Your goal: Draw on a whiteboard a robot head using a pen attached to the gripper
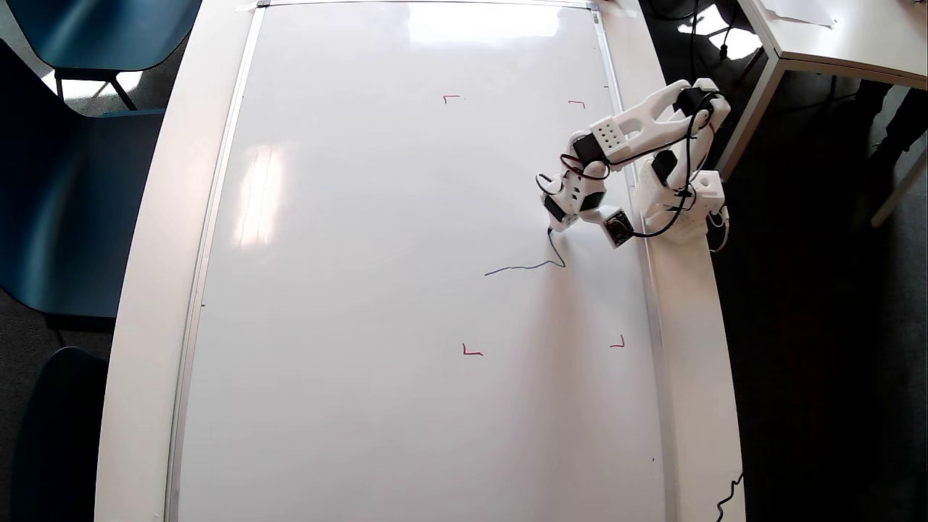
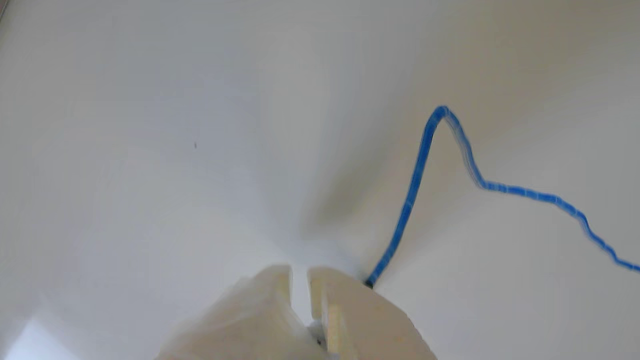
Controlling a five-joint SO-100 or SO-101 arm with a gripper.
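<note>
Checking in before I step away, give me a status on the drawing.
Hand low on the whiteboard, fingers nearly closed. Pen tip touching the board. Only one bent blue line drawn, no head outline yet. Nothing in the way.

From my remote seat, the overhead view shows a long white desk [image 1: 148,304] running top to bottom through the middle of the frame, its rounded rim bare on the left side. At the upper left I see dark blue chairs [image 1: 80,181] — one seat at the very top, another pushed against the desk's left edge, a third at the lower left. The floor [image 1: 812,348] is dark, nearly black, on the right. In the upper right corner stands a second pale table [image 1: 841,43] with slim white legs, bright sunlight patches [image 1: 732,40] beside it — daylight also glares off the desk's top and left side.
</note>
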